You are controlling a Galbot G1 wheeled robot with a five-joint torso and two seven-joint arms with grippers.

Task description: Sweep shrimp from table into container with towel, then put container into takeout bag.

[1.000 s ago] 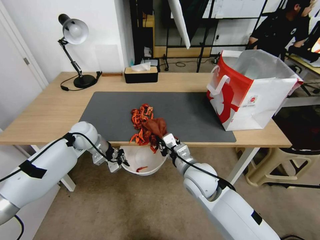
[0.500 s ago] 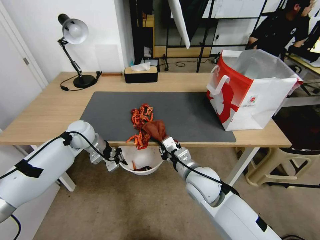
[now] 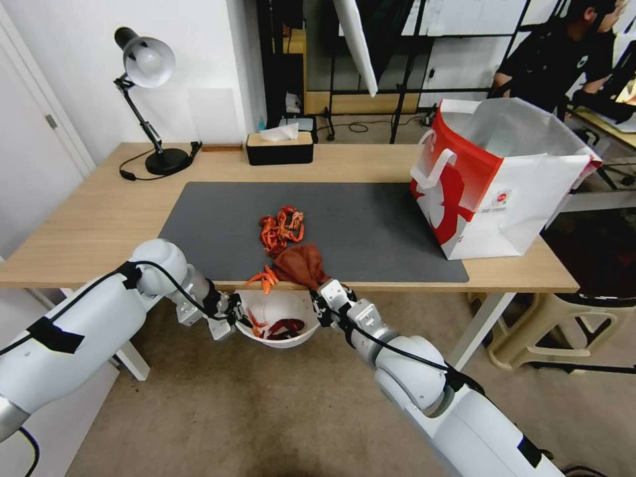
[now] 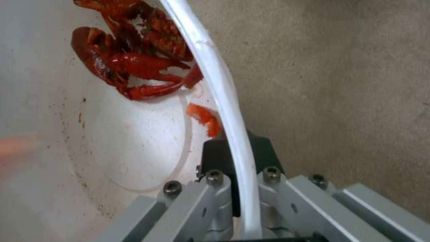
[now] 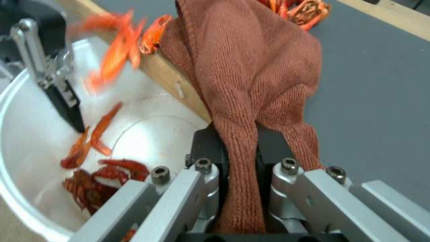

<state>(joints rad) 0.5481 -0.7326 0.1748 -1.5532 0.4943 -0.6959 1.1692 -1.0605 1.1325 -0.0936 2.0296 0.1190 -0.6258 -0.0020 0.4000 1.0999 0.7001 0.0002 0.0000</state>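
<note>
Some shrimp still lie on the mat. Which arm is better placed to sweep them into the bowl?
Probably the right. The right gripper is shut on the towel, which lies just before the remaining shrimp. The left gripper is shut on the container rim, holding it under the table edge.
</note>
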